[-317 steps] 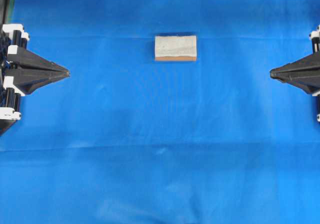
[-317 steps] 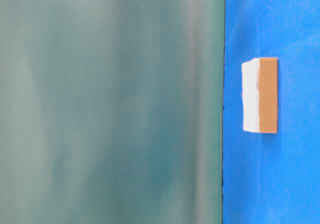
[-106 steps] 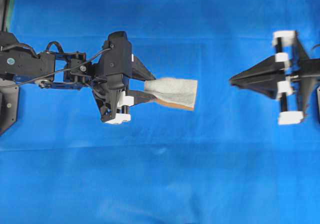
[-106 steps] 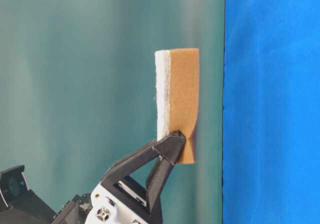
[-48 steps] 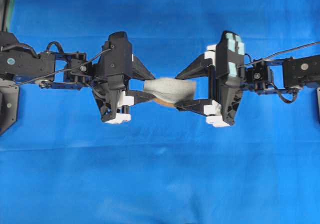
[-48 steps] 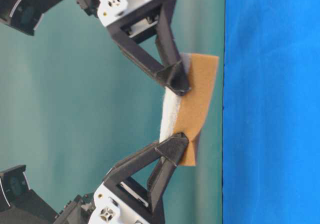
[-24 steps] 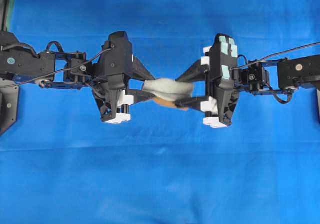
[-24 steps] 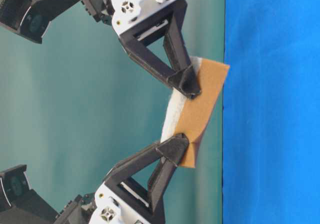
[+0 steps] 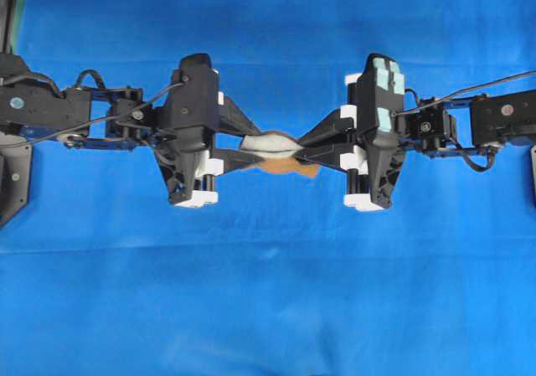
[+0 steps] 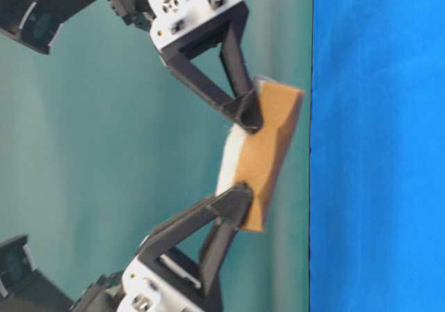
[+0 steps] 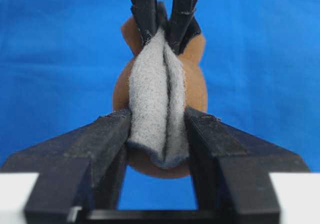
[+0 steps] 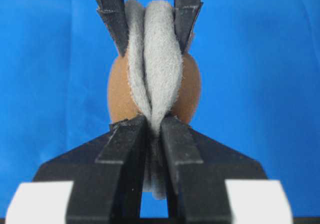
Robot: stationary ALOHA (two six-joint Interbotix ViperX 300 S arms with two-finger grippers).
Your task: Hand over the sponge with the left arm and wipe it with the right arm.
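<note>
Blue cloth-covered desk [image 9: 268, 309] around; nothing between the arms but the pad. Small soft sponge, whitish-grey fuzzy top over orange-brown base [image 9: 276, 151], hangs in mid-air above the desk, pinched at both ends. Plain black left tool [image 9: 239, 148] grips one end, jaws fairly narrow. Teal-patched right tool [image 9: 311, 150], already gripping a second ago, still squeezes the other end, folding the fuzzy face lengthwise.
</note>
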